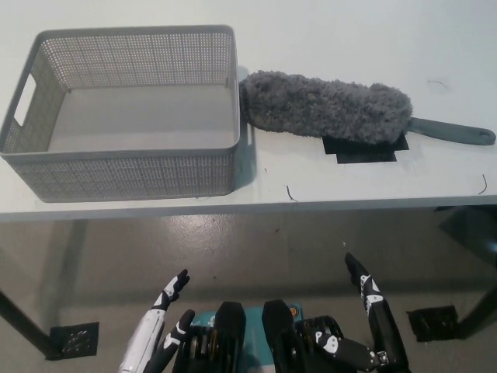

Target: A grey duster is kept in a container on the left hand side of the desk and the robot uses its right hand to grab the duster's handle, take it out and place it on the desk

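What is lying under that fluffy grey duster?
A flat black patch sticks out from beneath the duster along its near edge, lying on the white desk. How far the patch runs under the fluffy head is hidden.

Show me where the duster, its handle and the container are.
duster [326, 107], head view, middle of the fluffy head.
handle [454, 130], head view, middle of the bare stick.
container [128, 175], head view, front mesh wall.
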